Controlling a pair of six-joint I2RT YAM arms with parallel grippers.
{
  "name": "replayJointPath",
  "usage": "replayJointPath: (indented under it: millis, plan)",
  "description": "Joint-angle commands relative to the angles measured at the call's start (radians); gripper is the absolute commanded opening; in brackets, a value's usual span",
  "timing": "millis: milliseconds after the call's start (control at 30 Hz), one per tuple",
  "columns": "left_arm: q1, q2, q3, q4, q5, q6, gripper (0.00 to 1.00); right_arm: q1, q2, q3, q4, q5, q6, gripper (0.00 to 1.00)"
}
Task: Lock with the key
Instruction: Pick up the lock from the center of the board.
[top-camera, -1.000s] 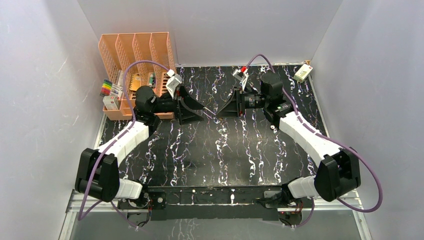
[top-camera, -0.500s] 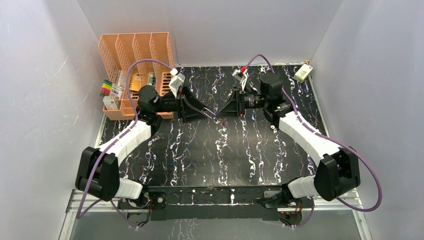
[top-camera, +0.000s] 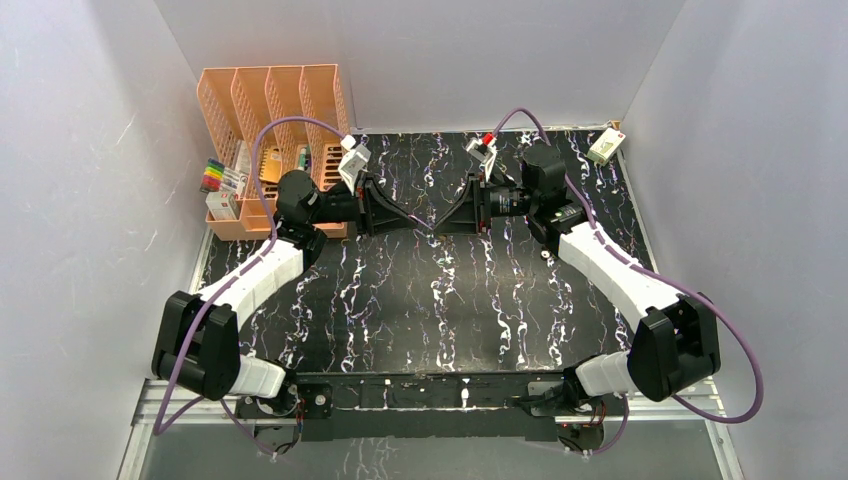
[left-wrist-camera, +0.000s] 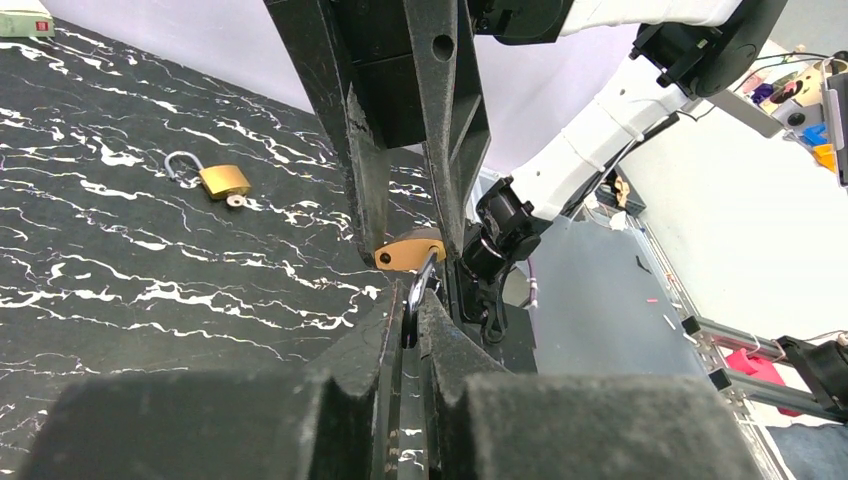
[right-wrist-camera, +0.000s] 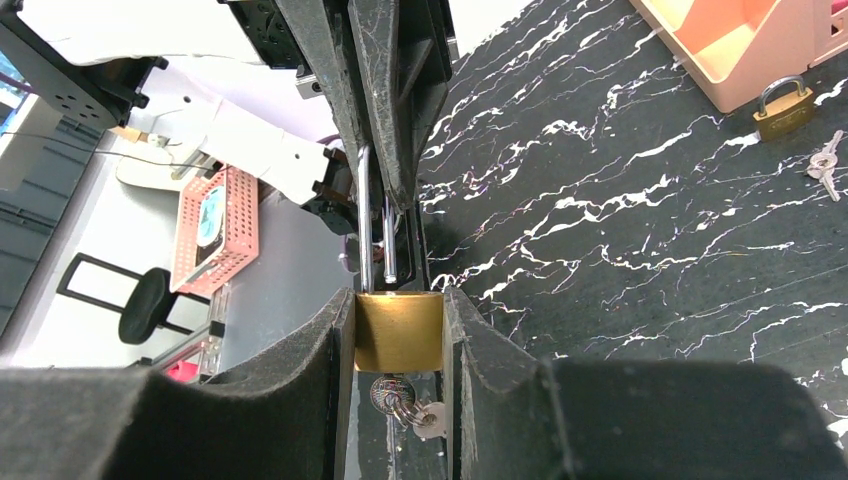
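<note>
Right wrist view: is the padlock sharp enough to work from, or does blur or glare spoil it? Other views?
Right wrist: padlock body sharp and evenly lit; the key beneath sits in shadow; its own fingers look soft. Left wrist: shackle crisp, near fingers blurred up close. Top external: even light, no glare, but the padlock is too small to read.

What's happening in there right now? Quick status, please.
Left gripper shut on the shackle. Right gripper clamps the brass padlock, keys dangling at its base. Nothing blocking; spare padlock lies apart on the table.
</note>
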Motion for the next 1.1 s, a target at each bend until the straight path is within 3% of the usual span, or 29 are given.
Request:
replayJointPath:
  millis: [0, 200, 300, 467, 600, 833, 1067]
  plan:
    - [-0.008, -0.001, 0.025, 0.057, -0.002, 0.017, 0.00, 0.005, -0.003, 0.037, 0.046, -0.025, 0.002, 0.30]
    - [-0.008, -0.031, 0.011, 0.067, -0.029, 0.020, 0.00, 0.003, 0.002, 0.102, -0.016, -0.022, -0.037, 0.63]
    - [-0.007, -0.057, 0.000, 0.071, -0.073, 0.027, 0.00, -0.005, -0.009, 0.136, -0.058, 0.014, -0.076, 0.75]
    - [-0.002, -0.092, -0.024, 0.131, -0.206, -0.004, 0.00, -0.018, -0.094, 0.113, -0.008, 0.147, -0.111, 0.81]
    - [0.000, -0.095, -0.050, 0.240, -0.270, -0.069, 0.00, -0.018, -0.201, -0.002, 0.233, 0.210, -0.082, 0.85]
    - [0.001, -0.074, -0.061, 0.347, -0.313, -0.150, 0.00, -0.013, -0.237, -0.209, 0.654, 0.171, -0.024, 0.85]
    - [0.001, -0.064, -0.066, 0.405, -0.317, -0.186, 0.00, 0.015, -0.202, -0.282, 0.841, 0.172, -0.068, 0.82]
